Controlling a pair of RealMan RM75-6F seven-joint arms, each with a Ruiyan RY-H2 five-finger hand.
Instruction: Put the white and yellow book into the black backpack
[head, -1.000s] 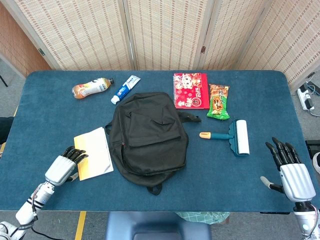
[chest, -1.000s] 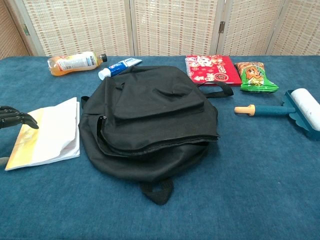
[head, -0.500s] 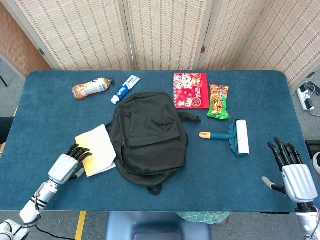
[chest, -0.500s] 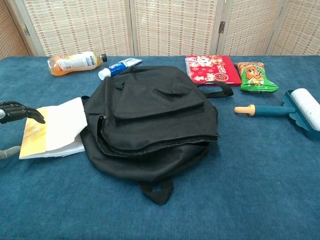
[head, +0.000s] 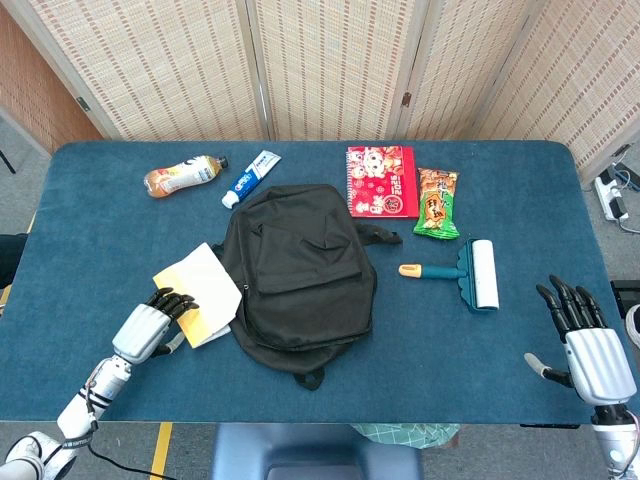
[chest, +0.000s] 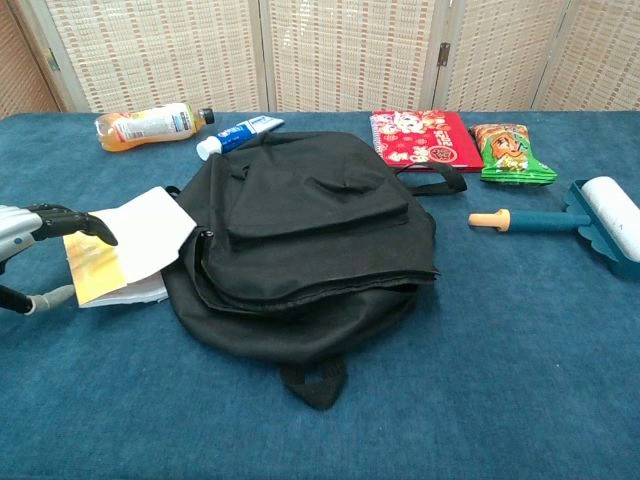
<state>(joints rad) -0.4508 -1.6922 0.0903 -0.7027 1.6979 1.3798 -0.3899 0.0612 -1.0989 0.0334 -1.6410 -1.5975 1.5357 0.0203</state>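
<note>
1. Head view shows our left hand at about 8 o'clock from the table's centre, its dark fingers lying over the yellow edge of the white and yellow book and its thumb below that edge, so the hand clamps the book.
2. We see the book tilted, its right side touching the left flank of the black backpack; whether any part has slipped inside, we cannot tell.
3. From the chest view, our left hand comes in at 9 o'clock, fingers on top of the book, which rises white toward the backpack.
4. Our right hand hovers at 4 o'clock near the table's right edge, fingers spread apart and holding nothing.
5. At 11 o'clock from the backpack lie an orange drink bottle and a toothpaste tube, near each other.
6. At 1 o'clock sits a red notebook, with a green snack packet just beside it.
7. At 3 o'clock of the backpack rests a lint roller on the blue table.
</note>
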